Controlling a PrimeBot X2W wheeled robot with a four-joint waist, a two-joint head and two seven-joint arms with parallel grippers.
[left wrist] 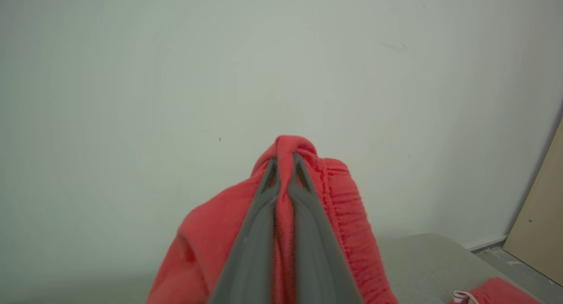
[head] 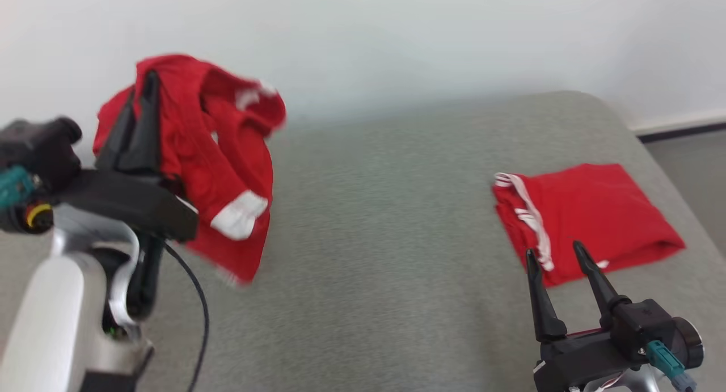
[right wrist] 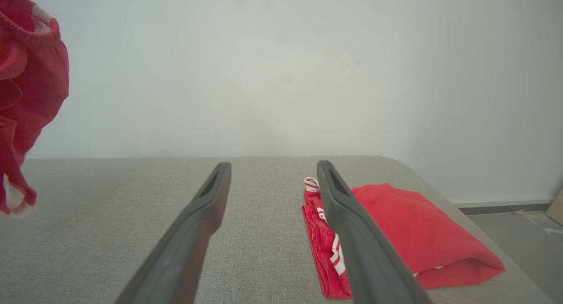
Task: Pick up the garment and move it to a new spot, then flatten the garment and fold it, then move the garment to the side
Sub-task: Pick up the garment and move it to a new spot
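A red garment [head: 218, 171] with white patches hangs bunched in the air at the left, well above the grey table. My left gripper [head: 148, 85] is shut on its upper edge; in the left wrist view the red cloth [left wrist: 343, 216] wraps over both fingers [left wrist: 259, 225] of the left gripper [left wrist: 286, 156]. The same garment [right wrist: 26, 88] hangs at the far left of the right wrist view. My right gripper [head: 556, 253] stands open and empty at the lower right, just in front of a folded red garment. Its fingers [right wrist: 193, 233] point over the table.
A folded red garment [head: 590, 216] with white stripes lies on the right side of the grey padded table [head: 374, 227], also seen as folded cloth [right wrist: 409, 233] from the right wrist. A white wall stands behind. The table's right edge drops to a grey floor [head: 689, 171].
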